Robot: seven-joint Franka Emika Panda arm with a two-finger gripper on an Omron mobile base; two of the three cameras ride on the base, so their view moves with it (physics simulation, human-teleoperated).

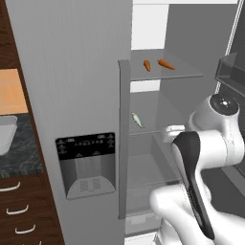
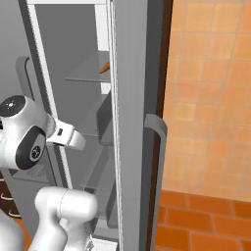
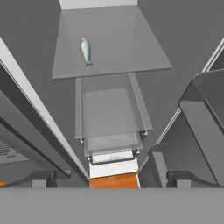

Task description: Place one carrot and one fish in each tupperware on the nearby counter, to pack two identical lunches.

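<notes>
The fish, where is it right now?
The fish lies on a glass shelf inside the open fridge, near the shelf's left edge in the left base view, one shelf below the two carrots. Nothing is touching it.

light: even, flat, no clear source | shadows: faint | glare: none | focus: sharp throughout, slightly pixelated edges

Two carrots (image 1: 147, 65) (image 1: 166, 64) on fridge shelf (image 1: 186, 72) above fish (image 1: 137, 120).
</notes>
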